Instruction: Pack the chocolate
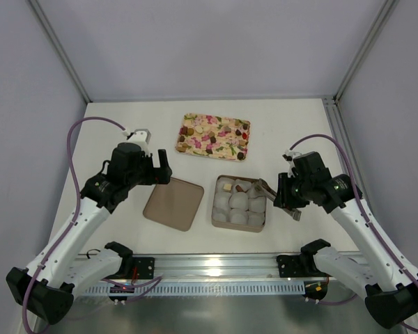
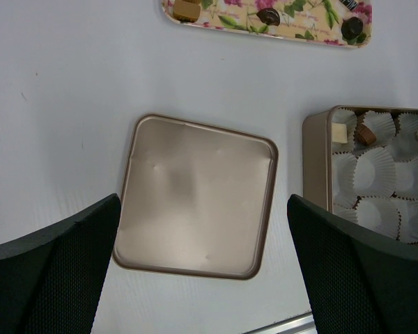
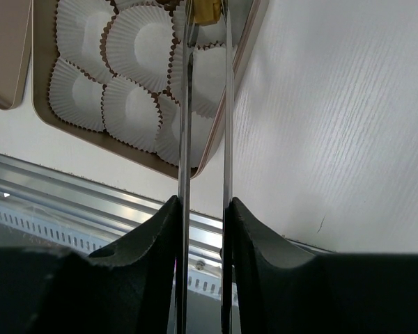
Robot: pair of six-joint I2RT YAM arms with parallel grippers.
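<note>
Several dark and golden chocolate pieces (image 2: 268, 15) lie on the floral tray (image 1: 214, 136) at the back. A gold tin box (image 1: 214, 209) lined with white paper cups (image 3: 136, 45) holds a brown piece (image 2: 364, 134) and a pale piece (image 2: 341, 133) in its far-left cups. My right gripper (image 3: 203, 209) is shut on metal tongs (image 3: 226, 104). The tong tips pinch a golden chocolate (image 3: 207, 8) over the box's far-right cups. My left gripper (image 2: 203, 200) is open and empty above the box's lid (image 2: 195, 195).
The gold lid (image 1: 173, 203) lies flat left of the box. An aluminium rail (image 1: 216, 264) runs along the near table edge. White walls and frame posts enclose the table on three sides.
</note>
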